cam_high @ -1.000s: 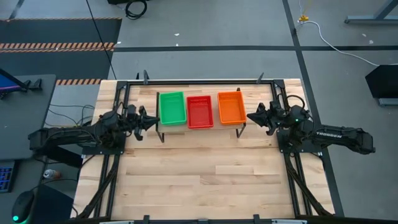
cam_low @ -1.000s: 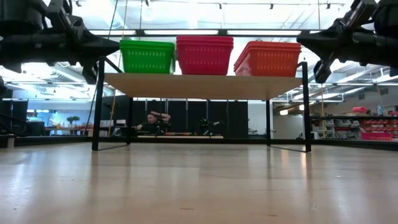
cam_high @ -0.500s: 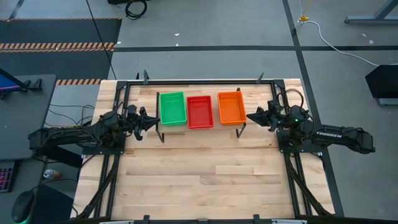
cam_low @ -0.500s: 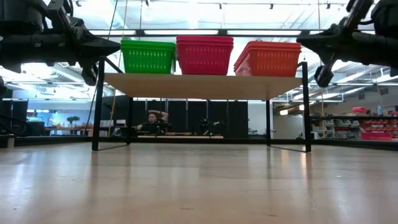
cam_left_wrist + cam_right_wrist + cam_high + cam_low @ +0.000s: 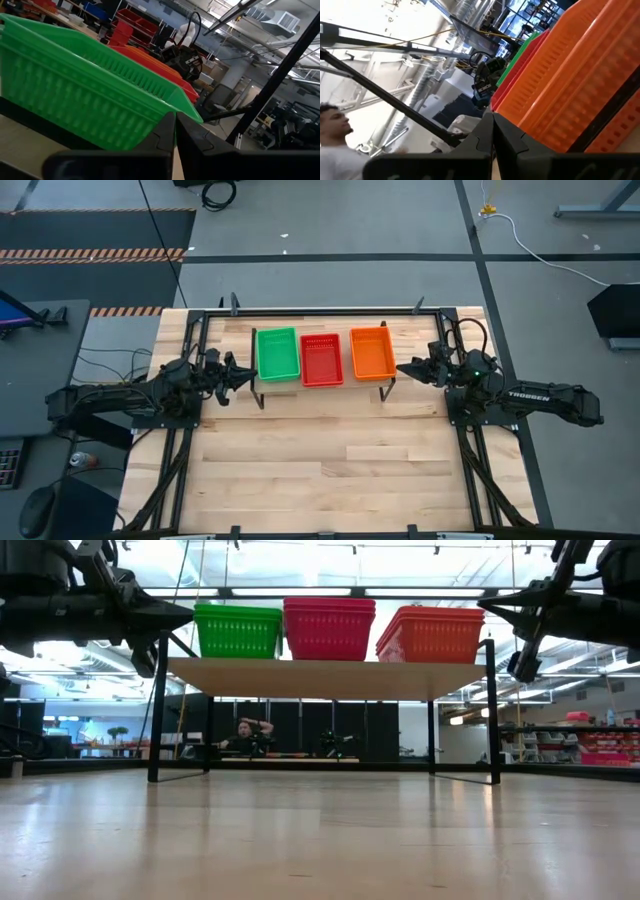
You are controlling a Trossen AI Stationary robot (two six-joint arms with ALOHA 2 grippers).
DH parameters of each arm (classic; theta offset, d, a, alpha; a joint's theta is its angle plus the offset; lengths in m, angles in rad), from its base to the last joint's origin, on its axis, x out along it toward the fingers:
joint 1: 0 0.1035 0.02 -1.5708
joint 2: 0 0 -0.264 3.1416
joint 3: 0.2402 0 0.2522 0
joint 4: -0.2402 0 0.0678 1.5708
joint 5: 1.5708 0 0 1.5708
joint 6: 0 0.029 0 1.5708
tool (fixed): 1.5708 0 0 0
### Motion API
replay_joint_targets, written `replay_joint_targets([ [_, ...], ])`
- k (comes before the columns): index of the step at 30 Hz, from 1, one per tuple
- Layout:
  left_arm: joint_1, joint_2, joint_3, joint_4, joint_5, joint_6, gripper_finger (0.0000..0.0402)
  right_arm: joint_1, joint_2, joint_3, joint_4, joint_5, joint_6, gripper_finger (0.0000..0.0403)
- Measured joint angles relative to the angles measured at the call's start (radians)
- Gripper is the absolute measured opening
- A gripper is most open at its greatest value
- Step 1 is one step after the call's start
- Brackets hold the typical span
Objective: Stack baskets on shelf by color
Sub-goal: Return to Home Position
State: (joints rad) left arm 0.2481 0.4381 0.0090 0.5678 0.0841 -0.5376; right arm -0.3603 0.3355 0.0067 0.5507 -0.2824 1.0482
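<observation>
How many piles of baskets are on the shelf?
3: green pile at the left end of the shelf, red pile in the middle, orange pile at the right. Each may hide nested ones.

Baskets (image 5: 329, 630): smooth plastic, slight sheen, slotted walls. Shelf (image 5: 320, 678): matt light wood, black metal legs (image 5: 157, 710). Tabletop (image 5: 320, 840): pale wood, satin.

Green stack (image 5: 75, 95) cut by frame edge; distant person (image 5: 246, 732) tiny.
</observation>
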Motion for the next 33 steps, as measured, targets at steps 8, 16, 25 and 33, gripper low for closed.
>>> replay_joint_targets([
  [8, 0.000, 0.000, 0.000, 0.000, 0.000, 0.000, 0.0022, 0.000, 0.000, 0.000, 0.000, 0.000, -0.004, 0.0014],
  [16, 0.000, 0.000, 0.000, -0.001, 0.000, 0.000, 0.0028, 0.000, 0.000, 0.000, 0.000, 0.000, -0.004, 0.0014],
  [25, 0.000, 0.000, 0.000, -0.001, 0.000, 0.000, 0.0024, 0.000, 0.000, 0.000, 0.000, 0.000, -0.004, 0.0014],
  [33, 0.009, -0.007, 0.000, 0.003, -0.002, 0.000, 0.0031, 0.000, 0.000, 0.000, 0.000, 0.000, -0.004, 0.0014],
])
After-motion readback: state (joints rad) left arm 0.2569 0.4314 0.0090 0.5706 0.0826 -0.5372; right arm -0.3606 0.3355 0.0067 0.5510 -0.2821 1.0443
